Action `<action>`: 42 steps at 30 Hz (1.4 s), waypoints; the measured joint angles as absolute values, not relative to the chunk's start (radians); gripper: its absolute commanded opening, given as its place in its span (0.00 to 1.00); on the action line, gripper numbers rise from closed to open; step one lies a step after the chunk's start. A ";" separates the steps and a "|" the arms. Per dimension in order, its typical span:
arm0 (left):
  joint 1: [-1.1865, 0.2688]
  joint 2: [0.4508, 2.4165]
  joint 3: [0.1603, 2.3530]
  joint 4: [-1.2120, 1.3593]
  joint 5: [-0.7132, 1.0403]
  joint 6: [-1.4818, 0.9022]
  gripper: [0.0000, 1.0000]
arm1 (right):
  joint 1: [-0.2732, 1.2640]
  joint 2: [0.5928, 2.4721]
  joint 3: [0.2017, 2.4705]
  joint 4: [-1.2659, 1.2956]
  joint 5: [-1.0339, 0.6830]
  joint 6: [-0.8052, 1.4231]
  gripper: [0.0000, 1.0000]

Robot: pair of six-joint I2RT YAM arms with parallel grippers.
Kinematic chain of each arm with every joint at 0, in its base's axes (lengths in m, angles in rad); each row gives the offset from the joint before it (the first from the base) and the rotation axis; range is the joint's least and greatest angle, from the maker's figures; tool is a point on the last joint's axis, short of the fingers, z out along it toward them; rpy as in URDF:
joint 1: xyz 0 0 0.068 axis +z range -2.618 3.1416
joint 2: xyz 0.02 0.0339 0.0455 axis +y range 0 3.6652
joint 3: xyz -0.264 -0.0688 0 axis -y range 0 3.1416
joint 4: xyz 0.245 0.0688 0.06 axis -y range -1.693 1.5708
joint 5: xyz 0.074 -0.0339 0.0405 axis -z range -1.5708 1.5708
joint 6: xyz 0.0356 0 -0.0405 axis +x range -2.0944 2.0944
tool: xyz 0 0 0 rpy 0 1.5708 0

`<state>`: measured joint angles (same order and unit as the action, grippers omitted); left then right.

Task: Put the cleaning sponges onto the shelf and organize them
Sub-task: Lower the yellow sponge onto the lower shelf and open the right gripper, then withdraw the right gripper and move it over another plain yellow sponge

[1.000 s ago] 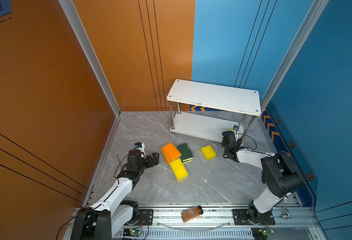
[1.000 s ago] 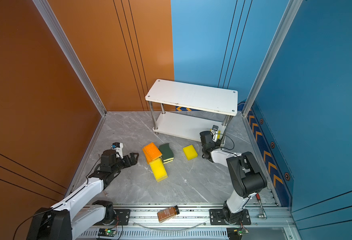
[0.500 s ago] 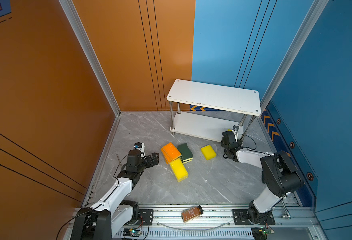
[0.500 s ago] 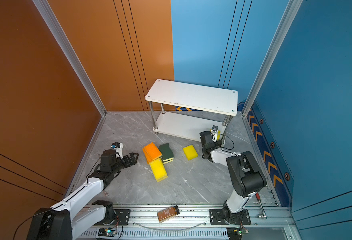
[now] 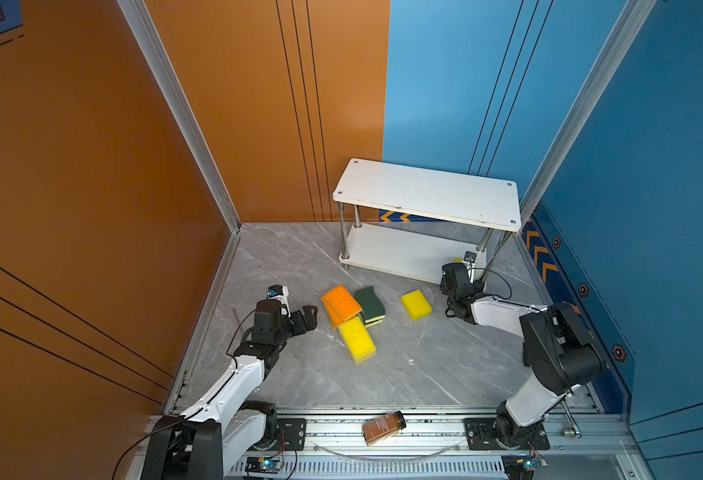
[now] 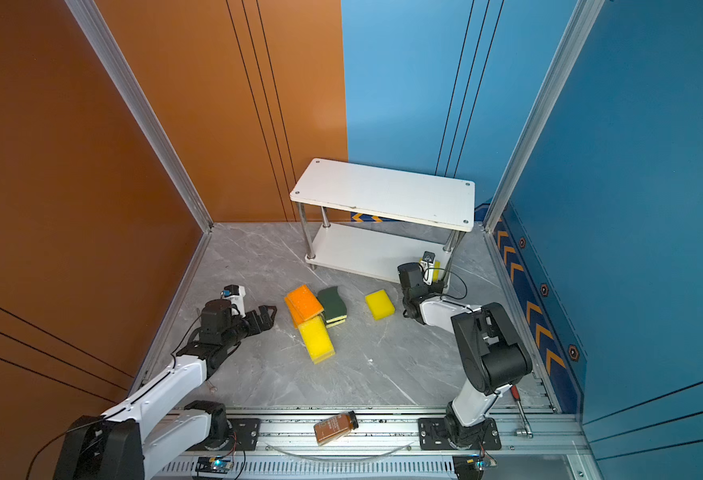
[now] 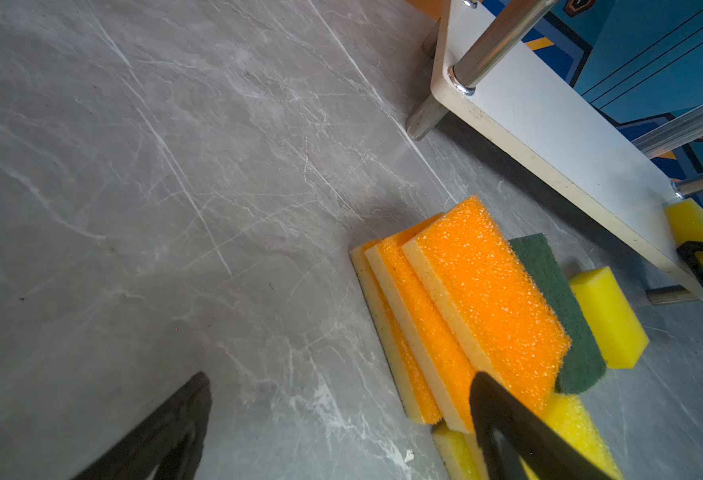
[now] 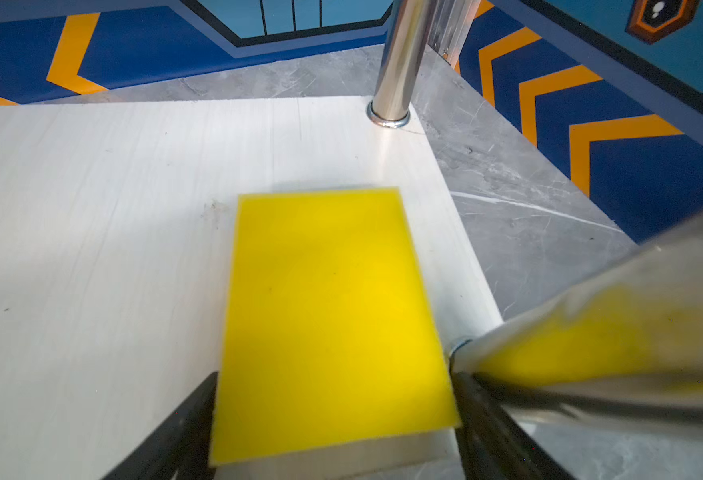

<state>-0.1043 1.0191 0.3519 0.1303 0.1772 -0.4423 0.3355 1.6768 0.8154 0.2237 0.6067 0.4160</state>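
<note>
Grey marbled counter (image 5: 299,257) fills both top views, with the white shelf (image 5: 428,195) at the back right, its top board bare. Near the middle the orange sponges (image 5: 341,302) lie overlapped. They touch the green sponges (image 5: 369,301) on their right and rest partly on a yellow stack (image 5: 357,338) in front. A lone yellow sponge (image 5: 416,304) lies apart, right of the green ones. The left tool (image 5: 306,318) is low over the counter, just left of the orange sponges, jaws wide apart and empty. The right arm (image 5: 503,311) reaches to the lower board's near right corner, where an edge of the shelved sponge (image 6: 436,270) shows. A bottle (image 5: 384,428) lies on the front rail.

In the left wrist view, three orange sponges lean on one another like tiles, with green behind them and the yellow stack under their near end. The left tool's fingers (image 7: 503,411) are spread and hold nothing.

In the right wrist view, the shelved sponge lies flat on the lower board, beside a post. The right tool (image 8: 335,376) has a finger close along each long side. I cannot tell whether they press the foam or stand clear of it.
</note>
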 measured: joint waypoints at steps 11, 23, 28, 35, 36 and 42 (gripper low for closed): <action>-0.103 1.019 0.342 0.130 0.178 -0.442 0.98 | 0.361 1.628 0.815 0.165 0.612 0.416 0.85; -0.102 1.019 0.340 0.130 0.186 -0.442 0.98 | 0.374 1.509 0.815 0.053 0.634 0.417 0.88; -0.098 1.019 0.340 0.130 0.189 -0.443 0.98 | 0.383 1.435 0.810 -0.014 0.633 0.418 0.89; -0.098 1.019 0.340 0.130 0.200 -0.443 0.98 | 0.392 1.282 0.809 -0.127 0.608 0.414 0.90; -0.098 1.019 0.340 0.130 0.202 -0.443 0.98 | 0.392 1.257 0.809 -0.141 0.592 0.408 0.90; -0.097 1.019 0.340 0.131 0.215 -0.451 0.98 | 0.395 1.192 0.809 -0.190 0.395 0.353 0.98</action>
